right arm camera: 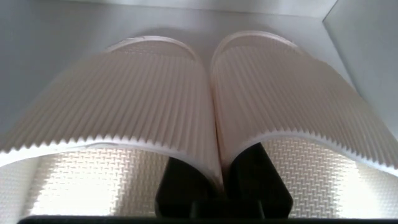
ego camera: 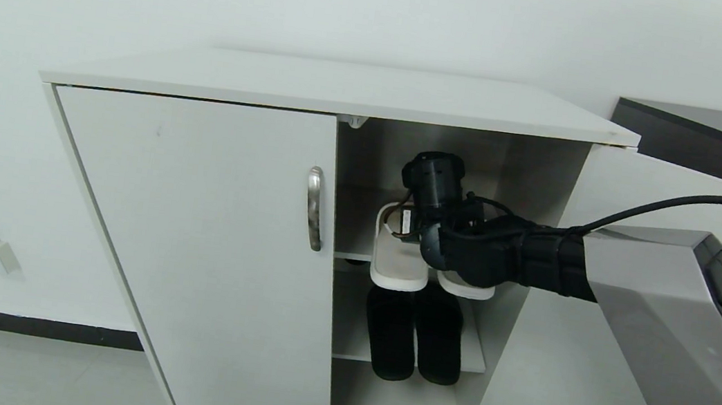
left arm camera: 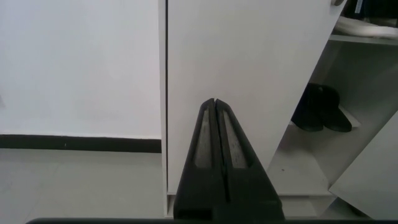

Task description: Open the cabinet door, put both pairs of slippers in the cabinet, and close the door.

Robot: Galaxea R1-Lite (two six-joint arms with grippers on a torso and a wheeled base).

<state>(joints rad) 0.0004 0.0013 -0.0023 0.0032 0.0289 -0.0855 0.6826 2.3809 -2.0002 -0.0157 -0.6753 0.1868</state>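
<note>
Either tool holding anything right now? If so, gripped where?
Right tool pinches the white slippers by their touching inner strap edges, one finger inside each. Left tool is shut on nothing.

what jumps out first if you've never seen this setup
The right claw is inside the open right half of the cabinet, pinching the white slippers together on the upper shelf. Right below, the black slippers lie side by side on the lower shelf. The left door is closed, with the left claw shut in front of it.
</note>
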